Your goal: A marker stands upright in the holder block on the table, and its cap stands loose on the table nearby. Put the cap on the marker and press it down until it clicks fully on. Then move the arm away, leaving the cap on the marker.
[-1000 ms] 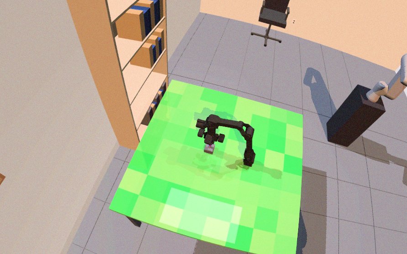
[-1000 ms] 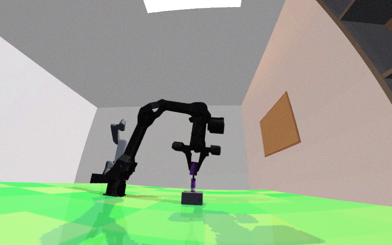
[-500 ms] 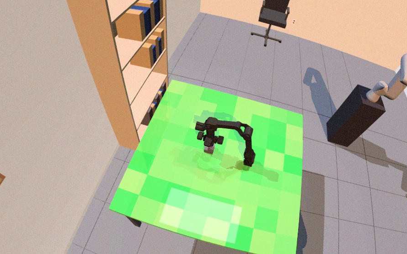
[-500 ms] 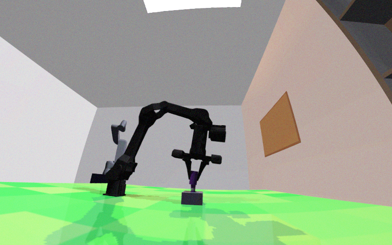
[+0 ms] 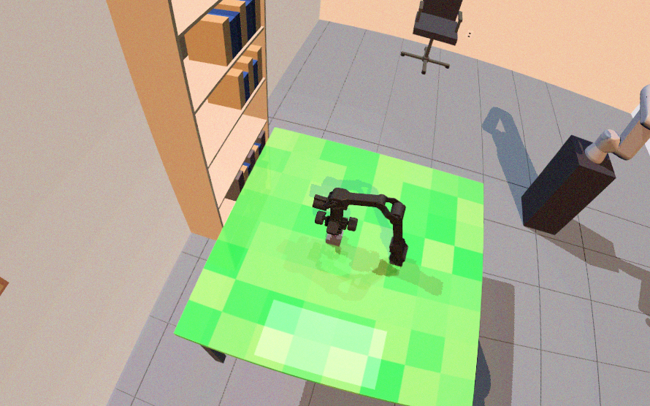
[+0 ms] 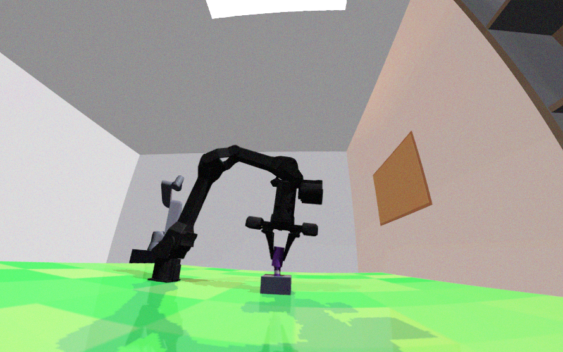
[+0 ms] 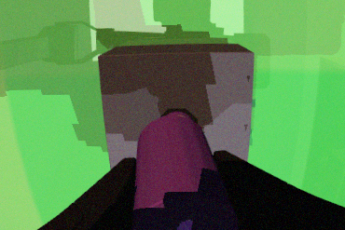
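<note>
My gripper is shut on the purple cap, above the holder block. The cap leans slightly and its lower end is over the marker's top in the exterior view. A short pale and purple part of the marker shows between the cap and the block. The marker is hidden behind the cap in the wrist view. Whether the cap is fully seated cannot be told. The grey holder block stands on the table.
The green checkered table carries the arm's base. A bookshelf stands beside the table. A second, pale arm stands on a dark pedestal away from the table.
</note>
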Controlling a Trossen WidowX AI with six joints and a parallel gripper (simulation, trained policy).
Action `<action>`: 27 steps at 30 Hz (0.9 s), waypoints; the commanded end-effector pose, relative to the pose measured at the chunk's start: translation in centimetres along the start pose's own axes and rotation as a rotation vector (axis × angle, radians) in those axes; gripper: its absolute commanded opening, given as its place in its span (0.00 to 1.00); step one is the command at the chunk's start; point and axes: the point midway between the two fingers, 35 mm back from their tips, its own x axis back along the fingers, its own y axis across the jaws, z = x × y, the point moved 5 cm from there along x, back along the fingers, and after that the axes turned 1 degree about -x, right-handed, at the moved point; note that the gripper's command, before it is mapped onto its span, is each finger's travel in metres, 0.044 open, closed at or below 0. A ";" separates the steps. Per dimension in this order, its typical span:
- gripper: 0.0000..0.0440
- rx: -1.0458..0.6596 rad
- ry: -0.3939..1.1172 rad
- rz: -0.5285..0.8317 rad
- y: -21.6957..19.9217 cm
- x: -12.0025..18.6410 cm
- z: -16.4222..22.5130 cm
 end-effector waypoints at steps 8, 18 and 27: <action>0.05 0.013 -0.008 -0.056 0.3 -1.9 0.0; 0.16 0.036 -0.010 -0.071 0.6 -2.4 0.0; 0.21 0.046 -0.007 -0.069 0.6 -2.5 0.1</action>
